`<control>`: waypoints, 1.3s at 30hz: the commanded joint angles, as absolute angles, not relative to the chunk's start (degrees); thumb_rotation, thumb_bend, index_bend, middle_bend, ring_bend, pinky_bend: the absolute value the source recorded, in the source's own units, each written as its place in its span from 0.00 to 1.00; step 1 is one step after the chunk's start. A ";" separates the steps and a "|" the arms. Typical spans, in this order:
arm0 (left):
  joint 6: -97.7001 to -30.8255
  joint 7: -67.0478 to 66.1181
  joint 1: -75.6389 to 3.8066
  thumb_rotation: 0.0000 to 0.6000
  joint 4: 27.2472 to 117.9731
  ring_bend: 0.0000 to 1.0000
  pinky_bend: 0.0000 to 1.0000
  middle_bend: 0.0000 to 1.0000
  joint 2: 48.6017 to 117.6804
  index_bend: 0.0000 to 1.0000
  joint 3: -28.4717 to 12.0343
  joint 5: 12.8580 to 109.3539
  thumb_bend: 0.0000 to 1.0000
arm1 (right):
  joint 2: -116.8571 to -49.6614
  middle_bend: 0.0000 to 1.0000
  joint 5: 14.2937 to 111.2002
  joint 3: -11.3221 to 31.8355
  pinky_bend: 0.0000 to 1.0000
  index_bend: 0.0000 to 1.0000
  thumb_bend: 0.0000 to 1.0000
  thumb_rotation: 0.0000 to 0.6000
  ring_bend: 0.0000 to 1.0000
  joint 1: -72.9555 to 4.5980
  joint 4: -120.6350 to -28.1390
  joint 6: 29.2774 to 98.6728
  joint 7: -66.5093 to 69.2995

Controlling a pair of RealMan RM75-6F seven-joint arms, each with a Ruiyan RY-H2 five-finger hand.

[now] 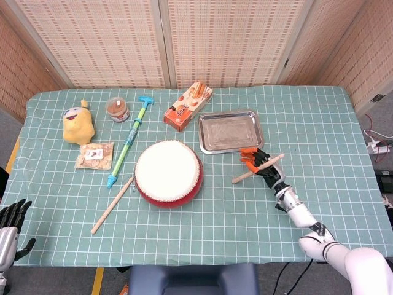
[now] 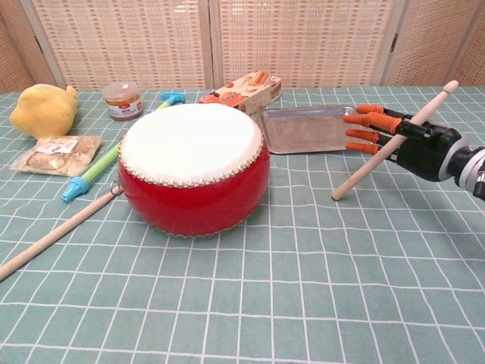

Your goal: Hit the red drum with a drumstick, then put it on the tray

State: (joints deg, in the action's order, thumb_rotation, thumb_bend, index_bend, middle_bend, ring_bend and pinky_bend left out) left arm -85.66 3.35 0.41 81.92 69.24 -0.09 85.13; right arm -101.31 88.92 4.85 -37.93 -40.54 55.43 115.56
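Note:
The red drum (image 1: 168,173) (image 2: 193,167) with its white skin stands in the middle of the table. To its right, my right hand (image 1: 263,165) (image 2: 413,145) holds a wooden drumstick (image 1: 258,168) (image 2: 388,144) across its orange-tipped fingers. The stick slants low, its lower end pointing toward the drum and close to the cloth. The steel tray (image 1: 231,131) (image 2: 303,129) lies just behind this hand, with nothing on it. My left hand (image 1: 12,216) hangs off the table's front left corner, holding nothing.
A second, longer stick (image 1: 112,204) (image 2: 57,231) lies left of the drum. Behind are a blue-green toy pump (image 1: 130,140), a snack packet (image 1: 95,155), a yellow plush (image 1: 78,123), a jar (image 1: 117,109) and a biscuit box (image 1: 188,106).

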 commanded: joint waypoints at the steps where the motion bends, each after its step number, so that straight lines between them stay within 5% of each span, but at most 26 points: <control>1: -85.48 3.55 0.42 1.00 81.67 0.00 0.00 0.00 69.33 0.00 -0.05 85.00 0.25 | -102.45 0.28 89.47 3.97 0.26 0.40 0.32 1.00 0.24 -38.26 -39.80 55.42 114.47; 13: -85.05 5.23 0.70 1.00 80.17 0.00 0.00 0.00 69.71 0.00 0.17 84.58 0.25 | -105.36 0.28 90.33 2.41 0.28 0.44 0.32 1.00 0.26 -40.82 -39.16 53.98 110.20; 22: -84.74 6.02 0.72 1.00 79.26 0.00 0.00 0.00 70.08 0.00 0.22 84.47 0.25 | -106.86 0.31 89.15 2.83 0.42 0.50 0.32 1.00 0.32 -41.82 -38.93 52.80 106.23; 33: -84.64 6.26 0.76 1.00 79.03 0.00 0.00 0.00 70.21 0.00 0.24 84.43 0.25 | -107.19 0.55 86.59 5.14 0.92 0.68 0.32 1.00 0.70 -42.16 -41.81 52.84 100.81; 39: -84.46 6.38 0.71 1.00 78.76 0.00 0.00 0.00 70.39 0.00 0.23 84.38 0.25 | -106.67 0.66 85.40 6.10 1.00 0.75 0.37 1.00 0.87 -41.73 -43.95 53.04 97.61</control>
